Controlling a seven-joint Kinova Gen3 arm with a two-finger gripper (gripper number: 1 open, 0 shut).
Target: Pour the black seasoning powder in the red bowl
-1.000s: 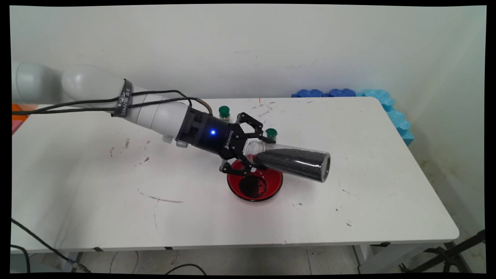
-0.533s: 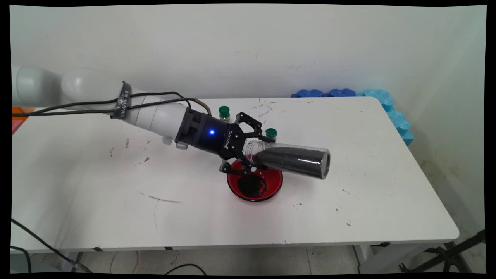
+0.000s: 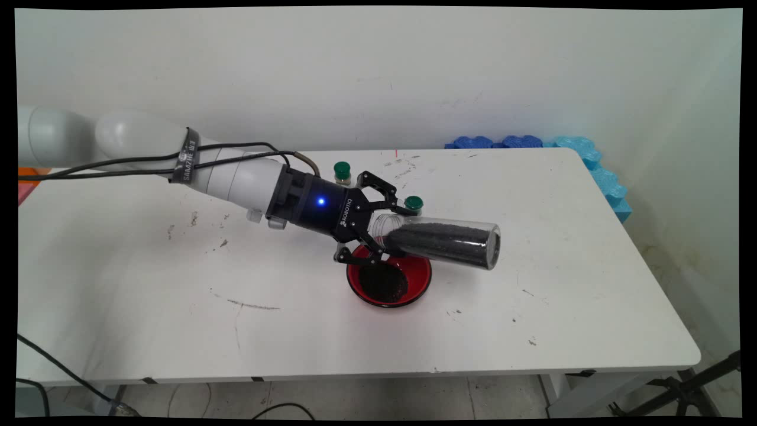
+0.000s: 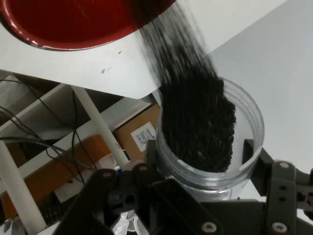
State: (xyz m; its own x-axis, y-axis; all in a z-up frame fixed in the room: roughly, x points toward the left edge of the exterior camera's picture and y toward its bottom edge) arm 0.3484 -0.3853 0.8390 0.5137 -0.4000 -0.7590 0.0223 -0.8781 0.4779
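We see the tool [image 3: 378, 228] clamped across the neck of a clear plastic jar [image 3: 440, 241], one finger [image 3: 381, 192] above the neck and the other below it, so the tool is pinching the jar and nothing else. The jar lies almost level in the air, its long axis running from the tool out toward the right of the main view, closed bottom [image 3: 494, 251] farthest from the arm and sitting slightly lower in that view than the neck. Its open mouth points back toward the wrist and hangs above the red bowl [image 3: 420, 278].

The jar is largely filled with black granules [image 3: 443, 236], and a dark heap of the same granules [image 3: 383, 283] lies in the bowl directly under the mouth. In the hand view we look into the jar mouth [image 4: 244, 127], with granules [image 4: 195, 127] streaming out toward the red bowl [image 4: 63, 24] at the top of that view, past the worktop edge [image 4: 122, 78].

The bowl stands on the white worktop [image 3: 532, 307], below and slightly right of the tool. Two green-capped bottles stand behind the tool: one [image 3: 342, 171] left of the upper finger, one [image 3: 413, 204] just beside the jar's shoulder. Blue foam [image 3: 591, 160] borders the worktop's far right corner.
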